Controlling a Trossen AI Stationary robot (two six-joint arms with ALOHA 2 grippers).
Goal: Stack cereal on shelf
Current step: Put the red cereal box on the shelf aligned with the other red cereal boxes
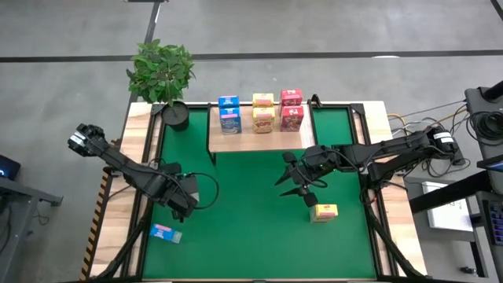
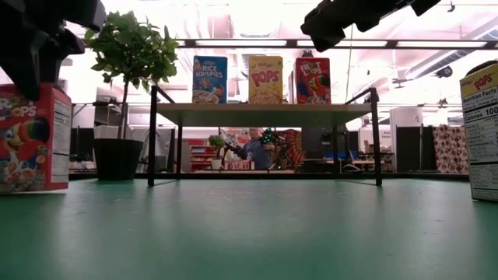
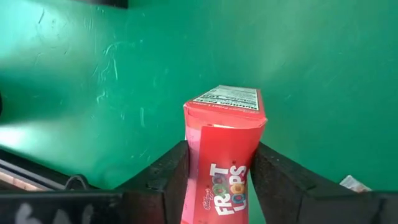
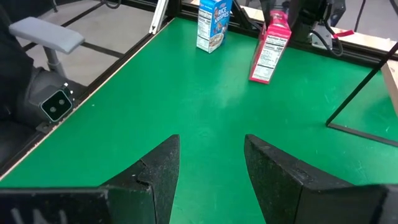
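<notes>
My left gripper (image 3: 221,158) is shut on a red Froot Loops box (image 3: 224,143) near the table's left edge; the gripper also shows in the high view (image 1: 187,201). A blue box (image 4: 213,23) stands near it by the near left corner (image 1: 165,233). My right gripper (image 4: 211,149) is open and empty above the green mat, right of the middle (image 1: 292,177). A yellow box (image 1: 324,211) stands just beside it on the near side. The shelf (image 2: 272,113) stands at the far middle and carries blue (image 2: 209,79), yellow (image 2: 265,79) and red (image 2: 311,81) boxes. My left gripper pinches the red box between its two fingers (image 3: 168,180), on two opposite sides (image 3: 191,163) near its upper end. The cardboard is dented in between the fingers. The fingers come from above, pointing down. The box stands a little tilted, its lower end (image 2: 23,187) on the mat.
A potted plant (image 1: 163,79) stands at the far left corner beside the shelf. The shelf's black legs (image 2: 152,136) stand on the mat. Pale wooden strips (image 1: 134,181) and black rails border the mat. Open green mat (image 1: 244,236) lies between the arms.
</notes>
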